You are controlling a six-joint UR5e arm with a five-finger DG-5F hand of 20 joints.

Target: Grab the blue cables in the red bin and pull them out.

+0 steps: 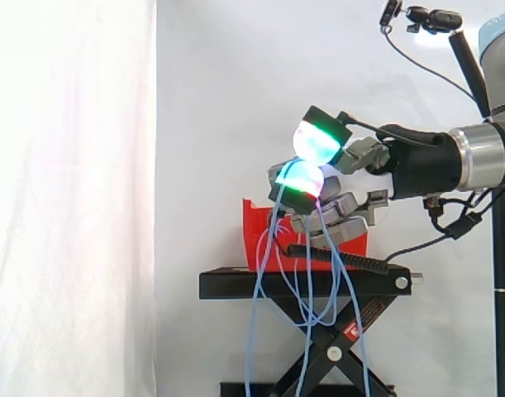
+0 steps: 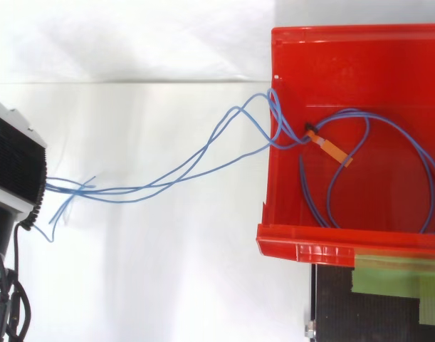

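Observation:
The red bin (image 2: 324,57) stands on a black stand (image 1: 235,285). Thin blue cables (image 2: 196,160) leave the bin over its left wall and run across to my hand (image 2: 14,167) at the left edge of the top view. A loop of the blue cable, with an orange tag (image 2: 334,151), still lies on the bin floor. In the side view my hand (image 1: 343,207) hovers in front of the bin (image 1: 256,240), its glowing fingertips (image 1: 300,180) curled together and pinching the cables. From there the strands hang down in front of the stand (image 1: 256,331).
A white curtain hangs behind the work. Green tape (image 2: 395,278) is stuck on the stand below the bin's near rim. The stand's scissor legs (image 1: 326,351) cross under it, with the hanging cable strands in front of them.

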